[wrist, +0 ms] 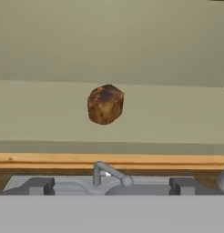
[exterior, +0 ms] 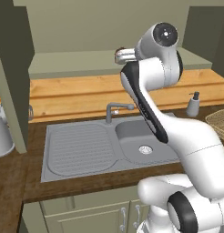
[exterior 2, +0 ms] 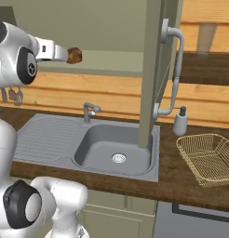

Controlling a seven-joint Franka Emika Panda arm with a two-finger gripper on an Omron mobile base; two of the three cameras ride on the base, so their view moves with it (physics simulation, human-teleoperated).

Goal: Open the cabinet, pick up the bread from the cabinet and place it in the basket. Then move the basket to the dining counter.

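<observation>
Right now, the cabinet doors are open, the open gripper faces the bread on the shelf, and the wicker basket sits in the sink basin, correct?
Not quite: the right base view shows the wicker basket on the wooden worktop right of the sink, not in it. The rest holds: the gripper is open, facing the bread.

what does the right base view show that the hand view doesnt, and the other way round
Right base view alone: the basket on the dark worktop, the soap dispenser beside it, the open cabinet door edge-on with its long silver handle, and the sink's drain.

Hand view alone: the two dark fingertips set wide apart, the gripper open and aimed at the bread from in front.

Both: the bread on the pale green cabinet shelf, with the faucet and the grey sink below it.
</observation>
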